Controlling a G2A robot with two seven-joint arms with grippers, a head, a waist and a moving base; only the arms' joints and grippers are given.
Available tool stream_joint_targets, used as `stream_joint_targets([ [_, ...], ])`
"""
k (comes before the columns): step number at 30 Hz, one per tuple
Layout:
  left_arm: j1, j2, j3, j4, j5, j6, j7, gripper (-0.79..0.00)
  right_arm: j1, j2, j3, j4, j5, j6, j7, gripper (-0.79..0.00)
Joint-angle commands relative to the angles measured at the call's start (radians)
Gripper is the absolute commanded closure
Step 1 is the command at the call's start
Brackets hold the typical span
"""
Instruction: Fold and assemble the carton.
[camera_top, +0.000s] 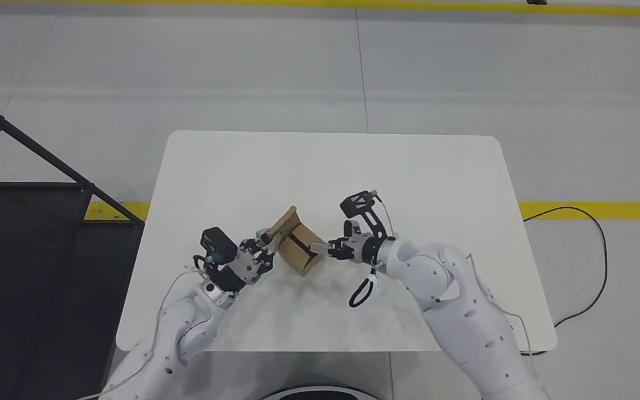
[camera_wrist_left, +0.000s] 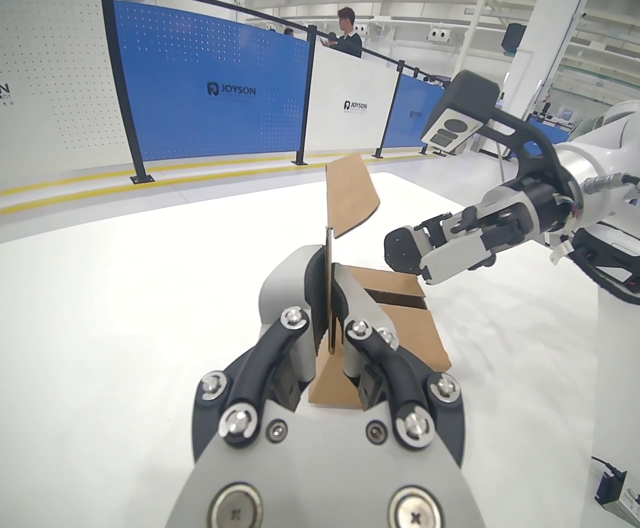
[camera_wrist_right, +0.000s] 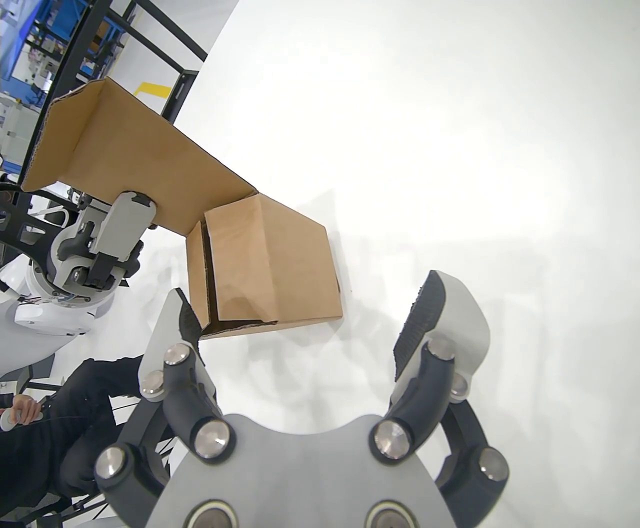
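Gripping the carton (camera_top: 297, 245) on the table (camera_top: 400, 170).
Left wrist view: left tool (camera_wrist_left: 330, 300) clamped on its flap (camera_wrist_left: 350, 195); right wrist view: right tool (camera_wrist_right: 306, 307) apart, beside it.

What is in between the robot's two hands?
The cardboard carton sits between the left hand and right hand; the top view shows it.

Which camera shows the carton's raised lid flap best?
Right wrist view: the lid flap faces it broadside, whole, with the left gripper clamped on its edge. The left wrist view sees it mostly edge-on between the fingers; the top view shows the carton small, flap hard to separate.
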Motion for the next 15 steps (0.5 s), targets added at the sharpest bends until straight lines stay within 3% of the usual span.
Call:
stream_joint_targets([
  [1,0.003,-0.002,0.001,-0.004,0.01,0.017,0.004,0.0,0.0,0.0,0.001,0.001,0.002,0.0,-0.001,-0.785],
  [15,0.038,-0.012,0.027,-0.044,0.18,0.17,0.034,0.0,-0.01,0.005,0.016,-0.011,0.014,0.004,-0.017,-0.785],
])
